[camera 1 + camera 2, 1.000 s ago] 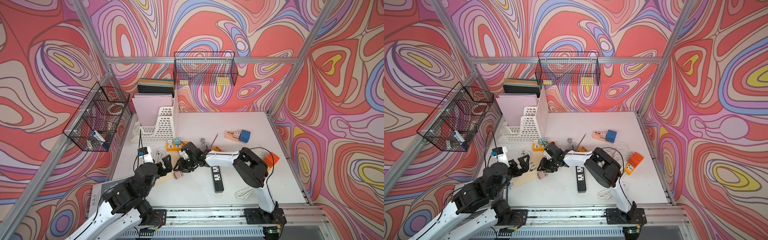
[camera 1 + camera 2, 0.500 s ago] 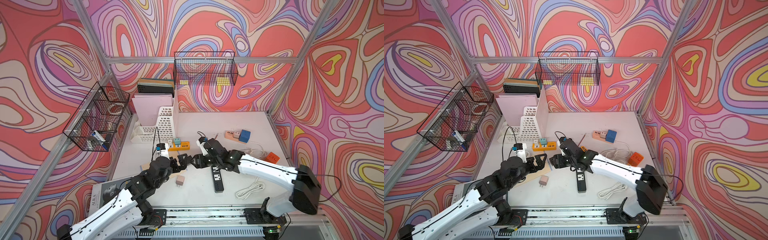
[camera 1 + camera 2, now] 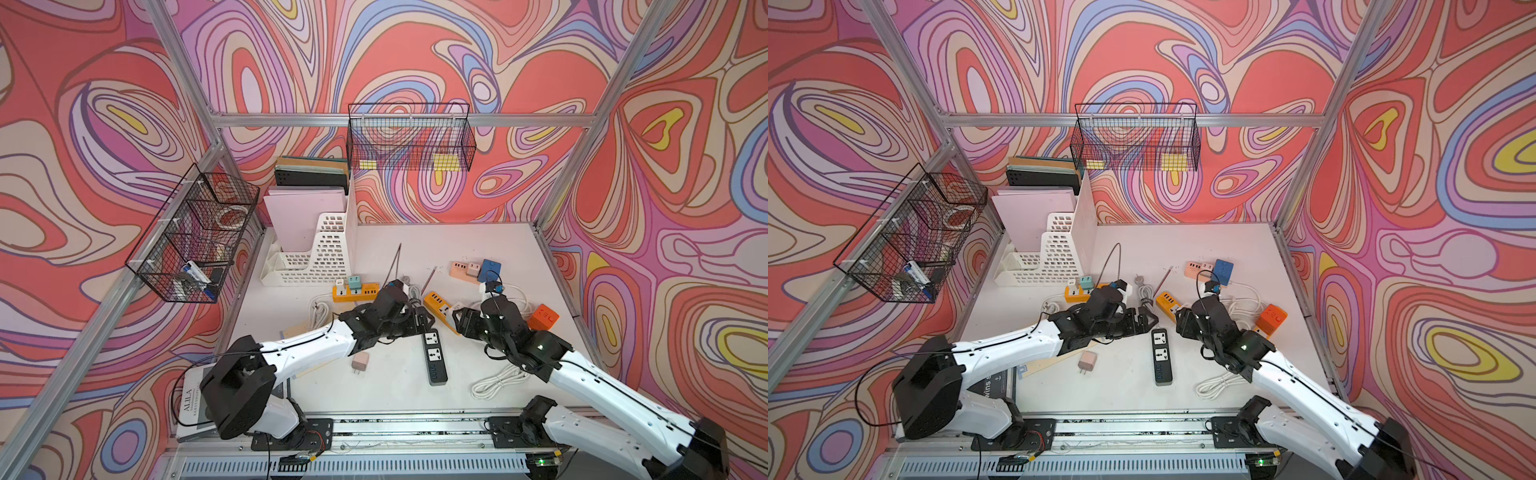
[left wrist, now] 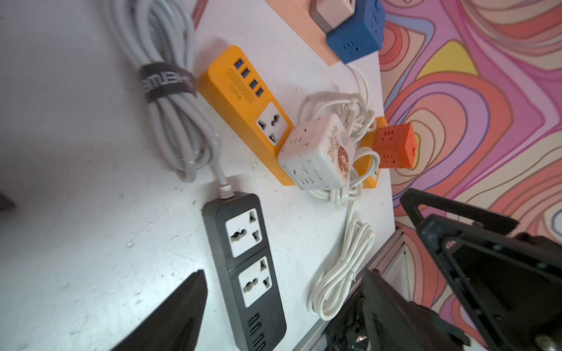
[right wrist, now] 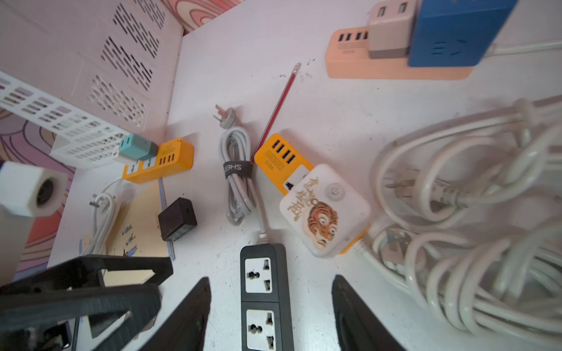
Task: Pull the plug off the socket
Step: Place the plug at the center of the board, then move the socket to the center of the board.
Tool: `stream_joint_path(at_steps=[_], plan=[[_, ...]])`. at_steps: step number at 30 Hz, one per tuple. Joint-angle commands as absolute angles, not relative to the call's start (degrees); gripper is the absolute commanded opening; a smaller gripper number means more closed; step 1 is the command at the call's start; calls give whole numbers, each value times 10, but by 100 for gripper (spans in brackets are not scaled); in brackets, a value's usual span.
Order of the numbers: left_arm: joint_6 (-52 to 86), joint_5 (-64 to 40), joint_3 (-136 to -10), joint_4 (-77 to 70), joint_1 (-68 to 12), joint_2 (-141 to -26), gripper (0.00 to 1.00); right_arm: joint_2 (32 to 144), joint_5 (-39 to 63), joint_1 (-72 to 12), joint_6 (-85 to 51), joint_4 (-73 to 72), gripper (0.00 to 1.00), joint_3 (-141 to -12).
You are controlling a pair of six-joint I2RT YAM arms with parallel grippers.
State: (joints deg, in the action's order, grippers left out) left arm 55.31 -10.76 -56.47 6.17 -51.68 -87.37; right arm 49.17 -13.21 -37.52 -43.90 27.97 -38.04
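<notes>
Both arms stretch low over the table [image 3: 395, 399], meeting at the cord end of the black power strip [image 3: 434, 353]. Left fingers [image 4: 173, 319] and right fingers [image 5: 359, 322] stand apart, empty. The pink plug [image 3: 360, 361] lies loose beside the strip, bare table around it.

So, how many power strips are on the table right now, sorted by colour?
Black power strip: 1
Orange-yellow power strips: 3
Peach power strip: 1
Total: 5
</notes>
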Motion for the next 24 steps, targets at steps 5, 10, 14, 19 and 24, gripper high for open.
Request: stream_joint_path(at_steps=[5, 10, 14, 19, 24], plan=[[527, 1, -711, 362, -567, -993, 88, 378, -246, -370, -532, 364, 64, -352], [529, -20, -750, 357, -585, -1051, 89, 331, -261, -371, -552, 391, 64, -334], [513, -45, -797, 346, -601, -1102, 90, 322, -257, -370, -555, 396, 64, -330], [530, -25, -825, 362, -608, -1140, 90, 324, -251, -370, -550, 402, 64, -333], [557, 31, -850, 435, -608, -1164, 88, 316, -252, -370, -548, 410, 64, -335]])
